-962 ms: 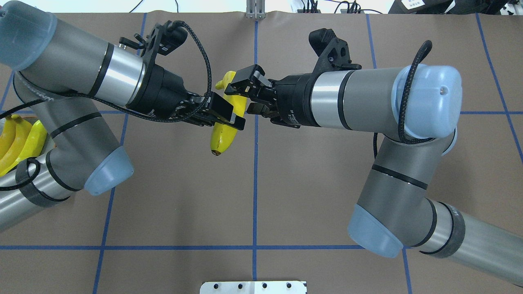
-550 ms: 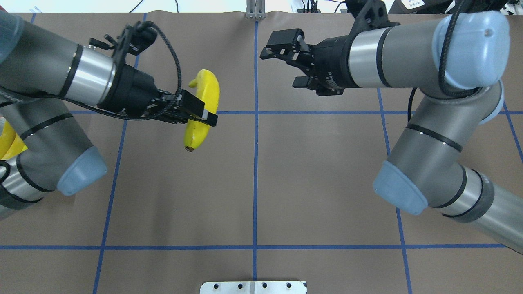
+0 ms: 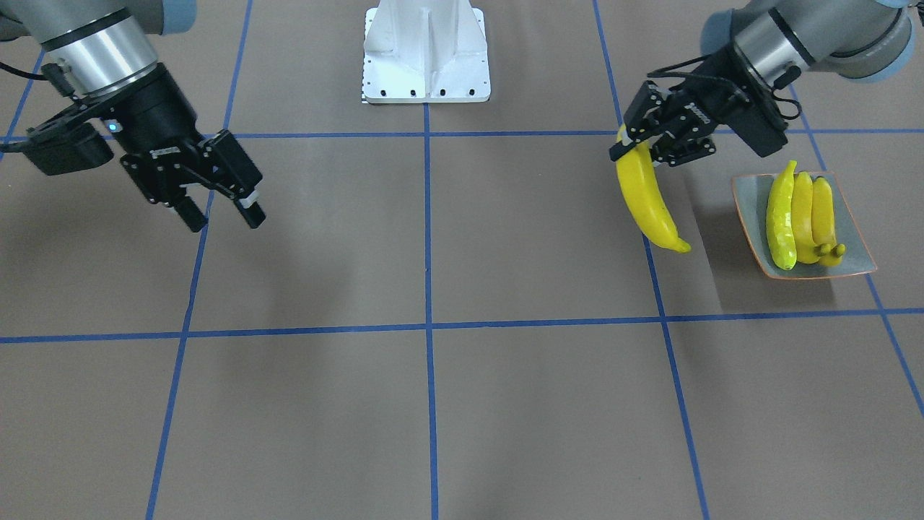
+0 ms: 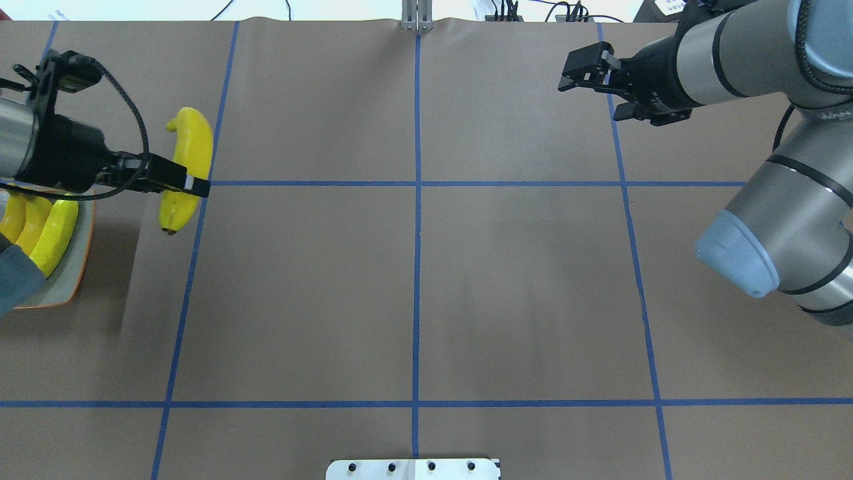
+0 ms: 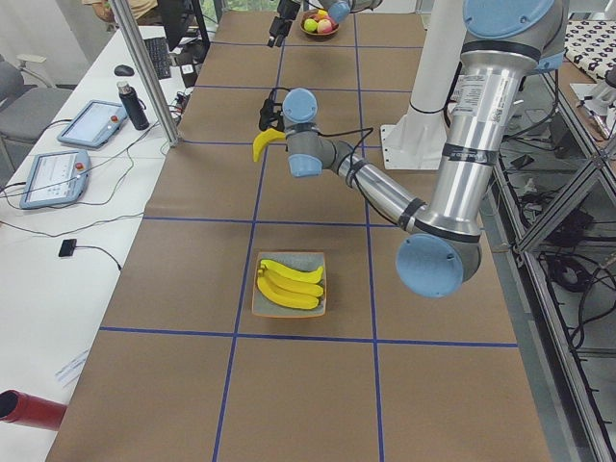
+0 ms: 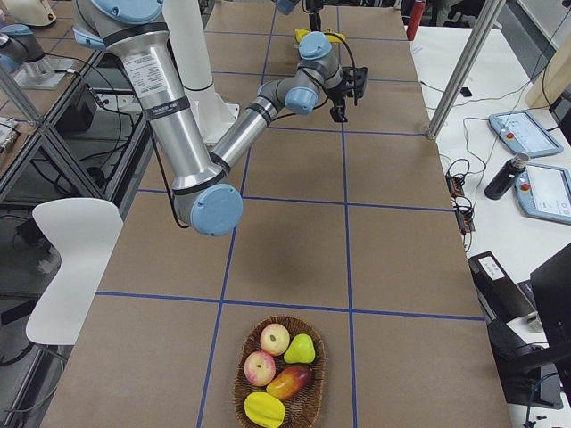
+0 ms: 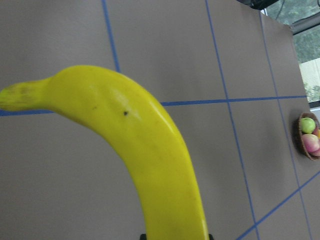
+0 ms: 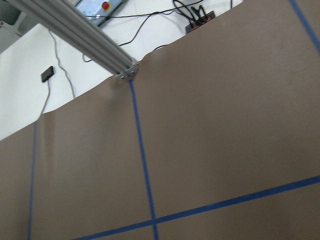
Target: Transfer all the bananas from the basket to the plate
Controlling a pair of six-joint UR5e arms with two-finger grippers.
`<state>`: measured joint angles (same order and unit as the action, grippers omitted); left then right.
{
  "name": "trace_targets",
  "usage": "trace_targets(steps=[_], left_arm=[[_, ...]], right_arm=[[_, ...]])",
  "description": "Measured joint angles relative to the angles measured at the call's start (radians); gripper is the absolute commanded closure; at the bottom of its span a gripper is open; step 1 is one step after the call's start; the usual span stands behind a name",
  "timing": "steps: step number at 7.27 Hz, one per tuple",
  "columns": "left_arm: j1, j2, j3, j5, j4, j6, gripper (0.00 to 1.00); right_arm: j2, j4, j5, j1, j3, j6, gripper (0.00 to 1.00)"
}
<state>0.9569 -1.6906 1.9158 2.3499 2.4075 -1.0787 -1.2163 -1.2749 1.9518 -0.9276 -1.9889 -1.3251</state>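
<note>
The left gripper is closed on one banana. Its jaws press the banana near the thick end, and the rest of the fruit hangs free below the gripper, above the brown counter. In the left wrist view the banana fills about a quarter of the picture, with its stem end pointing away from the gripper. It touches neither the counter nor the plate.

The plate stands on the counter just beside this gripper, on the side away from the middle of the counter. Three bananas lie on it close together, side by side, and they touch each other. The held banana is near the plate's edge but not over the plate.

The right gripper is well apart from all this, over the other half of the counter. Its jaws stand wide apart and there is nothing between them.

A wicker basket with some round fruit stands at the end of the counter on the robot's right.
</note>
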Motion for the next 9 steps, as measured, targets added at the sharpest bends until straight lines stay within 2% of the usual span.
trace_targets(steps=[1, 4, 6, 7, 8, 9], left_arm=[[0.001, 0.076, 0.001, -0.026, -0.002, 0.086, 1.00], [-0.066, 0.264, 0.002, -0.213, -0.045, 0.357, 1.00], [-0.081, 0.357, 0.001, -0.343, -0.090, 0.564, 1.00], [-0.081, 0.385, -0.002, -0.376, -0.099, 0.632, 1.00], [-0.081, 0.402, -0.007, -0.391, -0.109, 0.682, 0.32], [-0.081, 0.408, -0.010, -0.396, -0.119, 0.712, 0.00]], right_arm=[[-0.073, -0.006, 0.036, -0.048, -0.003, 0.130, 0.00], [-0.253, -0.002, 0.191, -0.233, 0.008, 0.523, 0.00], [-0.298, 0.000, 0.254, -0.296, 0.014, 0.622, 0.00], [-0.303, 0.000, 0.265, -0.305, 0.015, 0.633, 0.00], [-0.304, 0.000, 0.270, -0.309, 0.015, 0.637, 0.00], [-0.304, 0.000, 0.271, -0.311, 0.015, 0.638, 0.00]])
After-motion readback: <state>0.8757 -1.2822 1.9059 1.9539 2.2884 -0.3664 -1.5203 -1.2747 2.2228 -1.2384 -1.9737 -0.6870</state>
